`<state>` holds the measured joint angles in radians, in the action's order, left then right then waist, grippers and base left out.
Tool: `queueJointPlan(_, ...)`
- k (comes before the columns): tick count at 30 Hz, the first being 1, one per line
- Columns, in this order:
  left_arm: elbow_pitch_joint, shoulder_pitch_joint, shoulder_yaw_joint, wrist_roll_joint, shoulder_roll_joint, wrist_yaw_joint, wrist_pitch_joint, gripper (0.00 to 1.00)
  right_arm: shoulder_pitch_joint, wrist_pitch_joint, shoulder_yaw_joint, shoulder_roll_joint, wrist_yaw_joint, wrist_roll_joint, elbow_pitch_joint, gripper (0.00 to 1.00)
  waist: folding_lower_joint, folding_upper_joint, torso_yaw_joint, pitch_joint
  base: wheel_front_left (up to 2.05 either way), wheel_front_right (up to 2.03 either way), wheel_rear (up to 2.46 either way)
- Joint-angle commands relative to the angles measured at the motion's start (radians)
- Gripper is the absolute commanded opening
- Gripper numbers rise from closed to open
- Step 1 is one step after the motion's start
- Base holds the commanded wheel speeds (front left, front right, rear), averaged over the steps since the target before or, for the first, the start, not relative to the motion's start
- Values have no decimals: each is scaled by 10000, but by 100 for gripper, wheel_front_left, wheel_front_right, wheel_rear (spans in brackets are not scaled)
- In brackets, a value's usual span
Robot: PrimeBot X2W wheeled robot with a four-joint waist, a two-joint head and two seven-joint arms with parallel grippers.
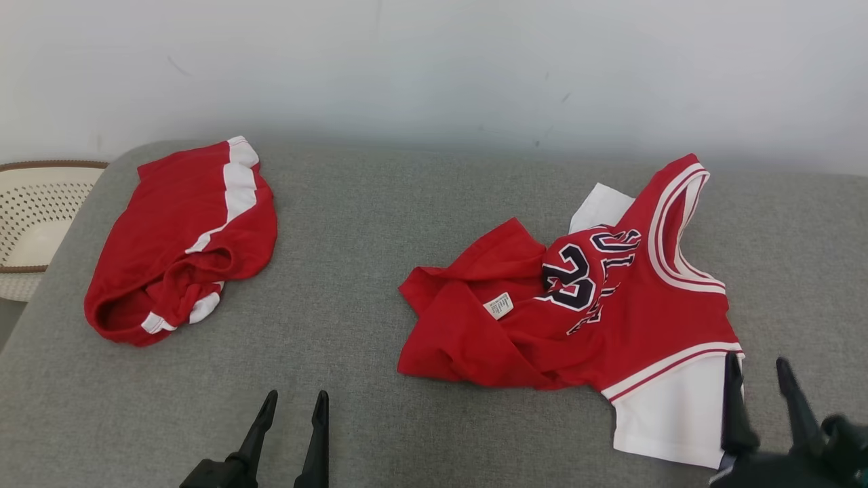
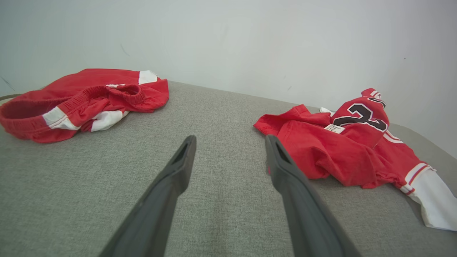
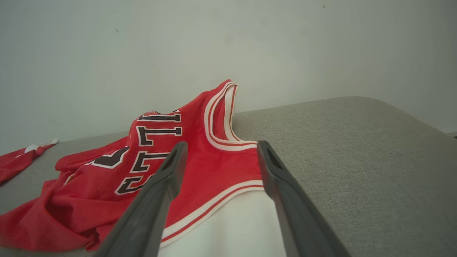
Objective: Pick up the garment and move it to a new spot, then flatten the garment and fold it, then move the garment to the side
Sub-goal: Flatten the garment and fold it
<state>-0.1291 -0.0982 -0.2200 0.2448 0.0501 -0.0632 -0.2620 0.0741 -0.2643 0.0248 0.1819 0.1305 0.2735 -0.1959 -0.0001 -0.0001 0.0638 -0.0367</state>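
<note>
The garment, a crumpled red jersey (image 1: pixel 610 305) with dark lettering, white trim and white sleeves, lies on the right of the grey cushion (image 1: pixel 407 224). It also shows in the left wrist view (image 2: pixel 339 150) and the right wrist view (image 3: pixel 200 128). My right gripper (image 1: pixel 757 360) is open at the jersey's near right corner. Its fingers straddle the white sleeve (image 3: pixel 235 221) with nothing held. Left of the jersey, my left gripper (image 1: pixel 296 396) is open over bare cushion (image 2: pixel 230 139), apart from the cloth.
Red shorts (image 1: pixel 183 237) with white stripes lie bunched at the cushion's far left (image 2: pixel 89 92). Beyond the cushion's left edge stands a cream perforated basket (image 1: pixel 34 210). A pale wall runs behind. Bare grey cushion lies between the two garments.
</note>
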Motion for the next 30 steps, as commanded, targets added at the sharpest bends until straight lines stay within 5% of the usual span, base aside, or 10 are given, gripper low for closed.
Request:
queueJointPlan(1, -41, 31, 19, -128, 7, 24, -31, 100, -380, -12, -96, -267, 4, -288, 267, 100, 1, 1, 39, 28, 0, 0, 0)
queueJointPlan(9, -109, -296, 242, -532, 18, 281, -31, 100, -1563, 241, 205, -1204, 4, -905, 1397, 100, 1, 1, -244, -112, 0, 0, 0)
queueJointPlan(18, -719, -1607, -15, -867, 165, 943, -31, 100, -1076, 309, 544, -1299, 4, -814, 1306, 100, 1, 1, -826, -583, 0, 0, 0)
queueJointPlan(30, -3419, -4299, -497, -705, 498, 1648, 813, 100, -190, 91, 1163, -1320, 4, -406, 706, 100, 1, 1, -2282, -1378, 0, 0, 0)
